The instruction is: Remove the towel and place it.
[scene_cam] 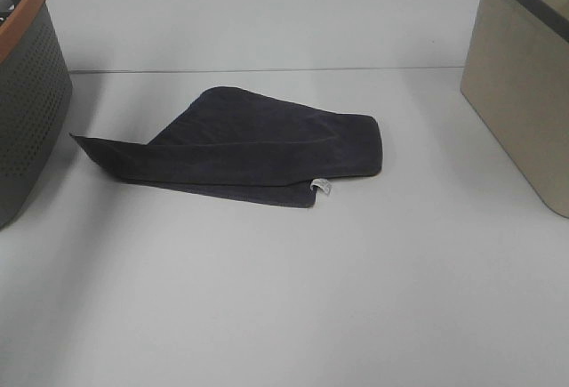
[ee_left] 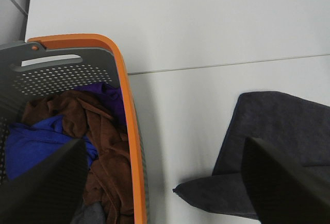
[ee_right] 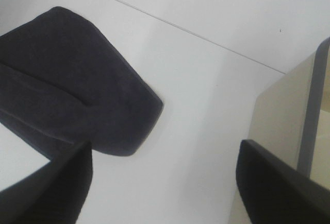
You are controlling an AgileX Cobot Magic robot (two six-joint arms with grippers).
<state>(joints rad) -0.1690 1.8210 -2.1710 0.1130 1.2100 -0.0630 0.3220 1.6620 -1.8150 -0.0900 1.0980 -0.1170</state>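
Nearest the front edge the desk [scene_cam: 284, 316] is bare white. Mid-desk lies the towel [scene_cam: 240, 149], dark charcoal, folded over on itself into a rough wedge, its pointed corner reaching toward the left edge, its white tag [scene_cam: 322, 189] on the near-side hem. It sits flat, apart from both containers. Left edge: the grey perforated basket [scene_cam: 31, 111] w/ orange rim, holding brown, blue and purple cloths per the left wrist view. Right edge, further back: the beige bin [scene_cam: 520, 93], contents not visible. Left gripper [ee_left: 165, 183] has its jaws spread wide, nothing between them, hovering over the gap between basket and towel corner. Right gripper [ee_right: 165, 183] is likewise wide apart and empty, above bare desk between the towel's rounded end and the bin. Neither arm shows in the high view, so height is hard to judge. For a clean pick, prob. best to come straight down on a folded edge, pinch both layers together, and lift high enough that the trailing corner clears the container rim.
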